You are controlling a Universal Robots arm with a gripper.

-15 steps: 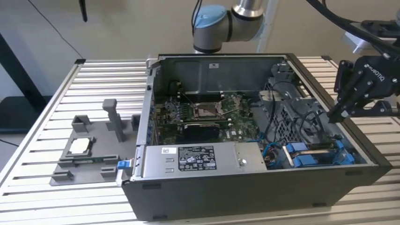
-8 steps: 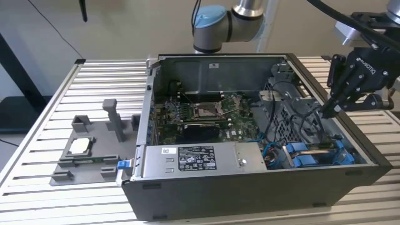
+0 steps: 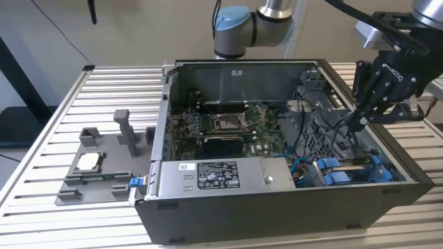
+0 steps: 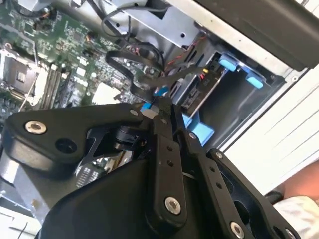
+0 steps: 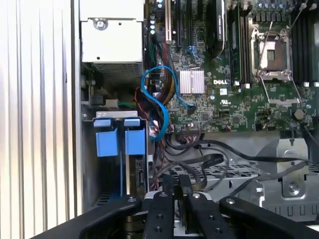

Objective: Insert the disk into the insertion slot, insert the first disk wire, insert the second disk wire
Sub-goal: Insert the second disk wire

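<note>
the computer case [image 3: 277, 207] lies open on the slatted table [image 3: 111, 88], with a parts holder [image 3: 97, 171] beside it at the exterior view's left. inside, the motherboard [image 3: 221, 129] sits left of the drive cage [image 3: 360, 168], the power supply [image 3: 221, 176] along the near wall, and the gripper [image 3: 354, 124] hangs above the cage

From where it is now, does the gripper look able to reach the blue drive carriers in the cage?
Probably yes: the gripper hangs inside the open case above the blue carriers, though loose black cables lie between.
</note>
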